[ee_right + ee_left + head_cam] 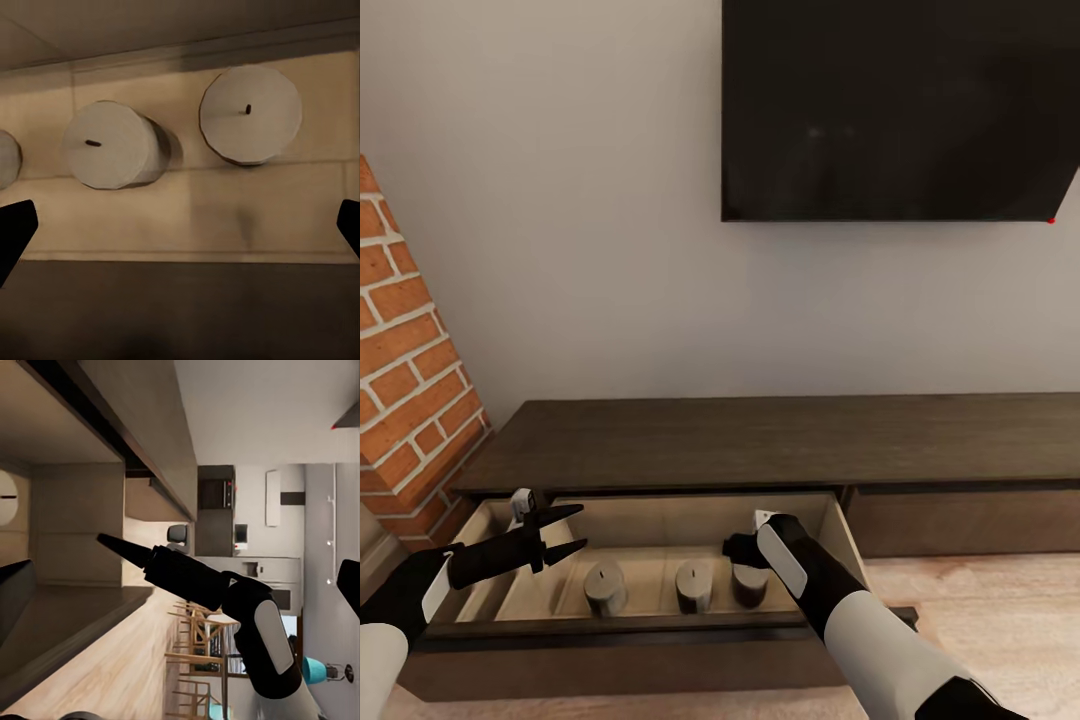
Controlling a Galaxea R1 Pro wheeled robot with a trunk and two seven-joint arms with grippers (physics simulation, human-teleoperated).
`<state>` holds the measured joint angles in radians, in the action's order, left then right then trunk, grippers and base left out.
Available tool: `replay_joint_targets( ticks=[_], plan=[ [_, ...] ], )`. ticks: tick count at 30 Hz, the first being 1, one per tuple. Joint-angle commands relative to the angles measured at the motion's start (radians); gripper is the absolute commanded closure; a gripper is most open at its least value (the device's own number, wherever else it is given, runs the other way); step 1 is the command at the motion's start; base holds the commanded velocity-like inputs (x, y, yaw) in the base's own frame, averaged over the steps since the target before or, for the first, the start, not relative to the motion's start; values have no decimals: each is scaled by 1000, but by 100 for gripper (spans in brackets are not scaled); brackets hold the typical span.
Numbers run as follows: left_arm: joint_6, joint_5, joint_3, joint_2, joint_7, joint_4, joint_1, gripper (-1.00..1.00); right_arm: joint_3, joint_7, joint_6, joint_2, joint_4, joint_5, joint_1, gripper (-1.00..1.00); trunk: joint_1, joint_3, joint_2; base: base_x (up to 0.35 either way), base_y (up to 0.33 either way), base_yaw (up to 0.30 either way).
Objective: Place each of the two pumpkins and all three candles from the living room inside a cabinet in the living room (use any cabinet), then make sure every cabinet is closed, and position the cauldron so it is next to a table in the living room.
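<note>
The long dark-brown cabinet [780, 440] stands against the wall with its left drawer [660, 625] pulled out. Three tan-grey candles stand upright in the drawer in a row: one [605, 587], a second [694, 585] and a third [749, 586]. My right gripper [738, 548] hangs open just above the third candle, nothing between its fingers. Its wrist view looks down on two candle tops [112, 145] [250, 112], the third at the edge [6, 159]. My left gripper [565, 531] is open and empty over the drawer's left end. The pumpkins, cauldron and table are out of view.
A black TV [900, 110] hangs on the wall above the cabinet. A red brick column [410, 380] rises at the left, close to the drawer's corner. The cabinet's right-hand drawer front [960, 520] is shut. Pale wooden floor [1000, 620] lies at the right.
</note>
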<state>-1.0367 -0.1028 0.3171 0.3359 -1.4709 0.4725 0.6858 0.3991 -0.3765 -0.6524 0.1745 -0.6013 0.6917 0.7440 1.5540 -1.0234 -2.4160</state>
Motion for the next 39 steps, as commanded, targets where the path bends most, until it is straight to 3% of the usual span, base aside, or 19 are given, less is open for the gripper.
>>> replay_joint_targets(
  ticks=[1, 22, 39],
  plan=[
    [-1, 0, 0, 0, 0, 0, 0, -100, -1, 1, 2, 0, 0, 0, 0, -100, -4, 3, 7, 0, 0, 0],
    [-2, 2, -12, 5, 0, 2, 0, -100, -1, 5, 37, 0, -5, -2, -2, -100, -84, 69, 154, -107, 0, 0],
    [-1, 2, -12, 4, 0, 2, 0, -100, 0, 6, 34, 0, -9, -1, -2, -100, -150, 122, 273, -7, 0, 0]
  ],
)
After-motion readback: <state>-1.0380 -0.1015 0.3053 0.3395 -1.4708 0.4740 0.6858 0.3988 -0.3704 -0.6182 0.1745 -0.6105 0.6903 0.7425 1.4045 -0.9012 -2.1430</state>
